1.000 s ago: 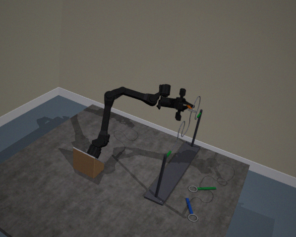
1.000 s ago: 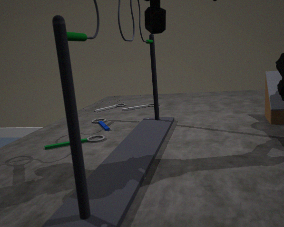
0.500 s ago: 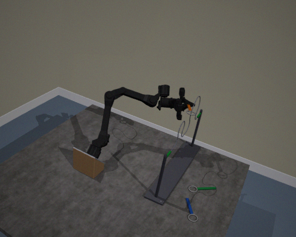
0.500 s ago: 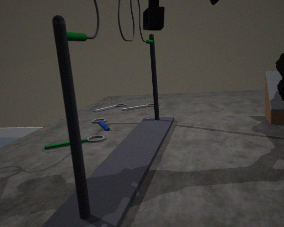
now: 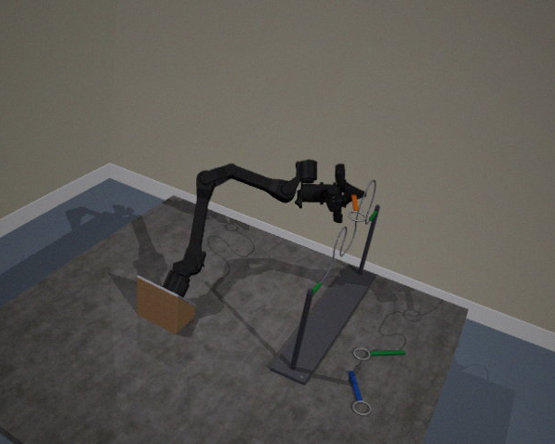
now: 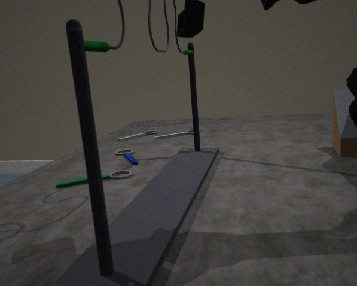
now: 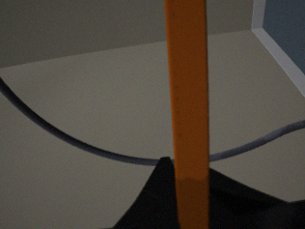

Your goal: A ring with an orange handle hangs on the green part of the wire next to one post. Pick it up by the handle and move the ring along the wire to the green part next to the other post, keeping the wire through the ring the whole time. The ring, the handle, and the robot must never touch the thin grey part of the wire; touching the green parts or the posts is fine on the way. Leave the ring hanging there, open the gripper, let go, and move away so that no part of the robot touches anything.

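My gripper [image 5: 363, 193] [image 7: 172, 165] is shut on the orange handle [image 5: 355, 202] [image 7: 189, 96]. The handle hangs down from the fingers in the top view, with the ring [image 5: 349, 216] at its lower end. The ring appears around the grey wire [image 5: 335, 248] [image 6: 123, 24] [image 7: 119, 157], on the descending stretch beside the tall loop. The far post's green part [image 5: 374, 215] [image 6: 95, 46] is just right of it; the near post's green part [image 5: 316, 287] [image 6: 188, 52] is at the other end. Ring and fingertips are outside the exterior view. Exact wire clearance cannot be told.
The far post [image 5: 369, 243] [image 6: 91, 147] and near post [image 5: 301, 329] [image 6: 194, 98] stand on a dark base [image 5: 330, 317] [image 6: 169, 190]. A green-handled ring [image 5: 388, 353] [image 6: 70, 183] and a blue-handled ring [image 5: 355, 386] [image 6: 130, 158] lie beside it. An orange-brown block [image 5: 158, 305] stands by the arm's base.
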Controlling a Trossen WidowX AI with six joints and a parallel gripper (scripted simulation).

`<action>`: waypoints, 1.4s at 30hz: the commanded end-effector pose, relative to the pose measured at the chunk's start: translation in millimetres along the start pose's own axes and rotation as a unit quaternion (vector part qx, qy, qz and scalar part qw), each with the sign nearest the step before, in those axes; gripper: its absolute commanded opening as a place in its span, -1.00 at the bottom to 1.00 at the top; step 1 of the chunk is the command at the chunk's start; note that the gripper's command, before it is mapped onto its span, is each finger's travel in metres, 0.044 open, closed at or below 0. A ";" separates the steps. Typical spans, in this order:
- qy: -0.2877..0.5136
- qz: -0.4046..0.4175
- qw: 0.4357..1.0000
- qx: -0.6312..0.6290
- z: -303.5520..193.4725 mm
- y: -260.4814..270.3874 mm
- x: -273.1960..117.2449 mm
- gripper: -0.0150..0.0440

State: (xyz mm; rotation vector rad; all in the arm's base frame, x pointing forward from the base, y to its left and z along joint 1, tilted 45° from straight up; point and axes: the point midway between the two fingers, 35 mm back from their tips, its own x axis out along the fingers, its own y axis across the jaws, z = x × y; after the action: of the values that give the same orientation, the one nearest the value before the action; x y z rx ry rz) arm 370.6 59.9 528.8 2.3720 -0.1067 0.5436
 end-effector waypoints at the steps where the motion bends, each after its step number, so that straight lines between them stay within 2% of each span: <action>1: -0.004 0.012 1.000 0.023 1.3 2.1 0.2 -1.00; 25: -0.019 0.069 0.986 0.147 2.6 11.9 0.6 -1.00; 42: -0.019 0.074 0.985 0.158 -3.4 -0.5 1.6 -1.00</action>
State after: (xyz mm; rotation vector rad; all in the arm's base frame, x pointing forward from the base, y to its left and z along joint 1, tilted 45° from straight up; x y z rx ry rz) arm 370.2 59.3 533.2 2.7137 -0.2286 0.6286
